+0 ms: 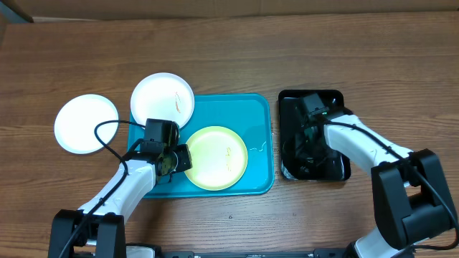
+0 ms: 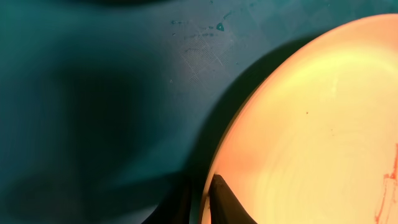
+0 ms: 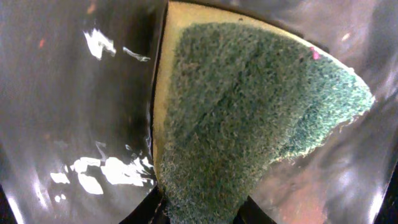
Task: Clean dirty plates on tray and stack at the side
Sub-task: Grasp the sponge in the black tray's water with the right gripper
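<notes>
Wooden table [image 1: 229,57]. Left gripper [image 1: 179,159] pinches the green plate [image 1: 215,158] at its left rim, on the tray [image 1: 258,107]. One white plate [image 1: 162,99] overlaps the tray's far-left corner. Right gripper [image 3: 199,214] clasps a sponge [image 3: 249,112] in the black tray [image 1: 333,97].

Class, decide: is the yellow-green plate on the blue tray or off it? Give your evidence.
On it. Overhead, the yellow-green plate sits wholly inside the rim of the blue tray.
</notes>
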Robot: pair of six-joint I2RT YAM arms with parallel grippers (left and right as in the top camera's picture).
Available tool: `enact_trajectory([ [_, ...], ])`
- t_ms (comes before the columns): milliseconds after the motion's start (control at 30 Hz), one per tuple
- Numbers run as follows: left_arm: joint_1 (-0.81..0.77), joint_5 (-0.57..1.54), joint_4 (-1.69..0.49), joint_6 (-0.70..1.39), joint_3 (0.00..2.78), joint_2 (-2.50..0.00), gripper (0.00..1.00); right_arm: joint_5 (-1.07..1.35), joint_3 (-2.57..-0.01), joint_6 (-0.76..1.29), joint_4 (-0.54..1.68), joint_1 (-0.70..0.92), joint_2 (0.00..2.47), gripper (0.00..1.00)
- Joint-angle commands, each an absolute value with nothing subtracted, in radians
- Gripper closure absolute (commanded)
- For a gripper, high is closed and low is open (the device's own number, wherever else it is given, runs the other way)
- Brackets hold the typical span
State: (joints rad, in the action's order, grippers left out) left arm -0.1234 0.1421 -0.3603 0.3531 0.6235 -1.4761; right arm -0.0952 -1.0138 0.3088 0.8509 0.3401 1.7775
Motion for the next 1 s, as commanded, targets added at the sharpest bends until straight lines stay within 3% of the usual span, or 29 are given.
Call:
enact_trajectory([
  [0, -0.117, 0.136, -0.376, 0.375, 0.612, -1.505, 0.86, -0.112, -1.036, 0.306, 0.885, 0.353, 1.785, 0.75],
  [133, -0.117, 0.136, -0.379, 0.375, 0.612, -1.505, 0.78, -0.113, -1.136, 0.306, 0.977, 0.352, 1.784, 0.56],
  [167, -0.117, 0.136, -0.379, 0.375, 0.612, -1.505, 0.77, -0.114, -1.153, 0.306, 0.985, 0.352, 1.784, 0.48],
  [233, -0.117, 0.136, -0.378, 0.374, 0.612, -1.505, 0.76, -0.116, -1.173, 0.306, 0.985, 0.352, 1.784, 0.23],
  [267, -0.117, 0.136, -0.378, 0.375, 0.612, -1.505, 0.76, -0.116, -1.174, 0.306, 0.978, 0.351, 1.784, 0.16],
  [300, -0.117, 0.136, -0.379, 0.375, 0.612, -1.505, 0.76, -0.117, -1.173, 0.306, 0.971, 0.349, 1.784, 0.12],
  [467, -0.117, 0.134, -0.378, 0.374, 0.612, -1.505, 0.76, -0.168, -1.14, 0.348, 0.934, 0.329, 1.785, 0.12],
  [633, -0.117, 0.131, -0.378, 0.374, 0.612, -1.505, 0.75, -0.175, -1.063, 0.352, 0.842, 0.291, 1.785, 0.14],
  [767, -0.117, 0.118, -0.377, 0.374, 0.612, -1.505, 0.68, -0.146, -1.005, 0.352, 0.698, 0.28, 1.785, 0.17],
  [800, -0.117, 0.118, -0.377, 0.374, 0.612, -1.505, 0.68, -0.142, -0.998, 0.351, 0.672, 0.28, 1.785, 0.22],
  [900, -0.117, 0.116, -0.378, 0.374, 0.612, -1.505, 0.68, -0.121, -0.993, 0.352, 0.631, 0.28, 1.785, 0.49],
  [967, -0.117, 0.116, -0.378, 0.374, 0.612, -1.505, 0.67, -0.081, -0.993, 0.352, 0.617, 0.28, 1.785, 0.78],
])
